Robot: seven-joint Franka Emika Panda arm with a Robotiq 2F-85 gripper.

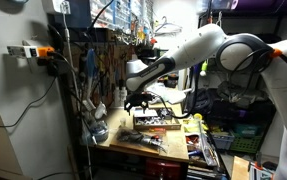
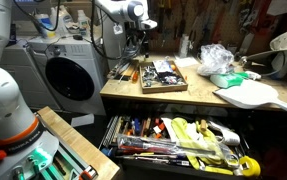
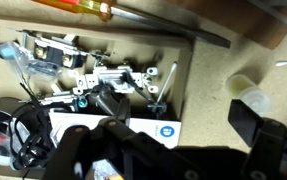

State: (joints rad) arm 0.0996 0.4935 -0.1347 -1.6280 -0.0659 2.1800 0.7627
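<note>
Tray (image 2: 165, 90) of small parts on the bench (image 2: 198, 92), gripper (image 2: 135, 45) hovering above, jaws released!
Nothing grasped: the gripper hangs off the tray's 11 o'clock corner, touching nothing. In the wrist view a screwdriver (image 3: 78, 8) lies at 12 o'clock beyond the tray wall. Plastic bag (image 2: 215, 58) at 3 o'clock, open tool drawer (image 2: 163, 162) at 6.

I worked in a workshop, likely a garage corner. Hand tools (image 1: 100, 60) hung on the wall behind my wooden workbench (image 2: 193, 97). A tray of small parts (image 2: 155, 73) sat on top, a drawer (image 2: 107, 140) crammed with screwdrivers and pliers stood open below, and a washing machine (image 2: 68, 75) stood alongside.
</note>
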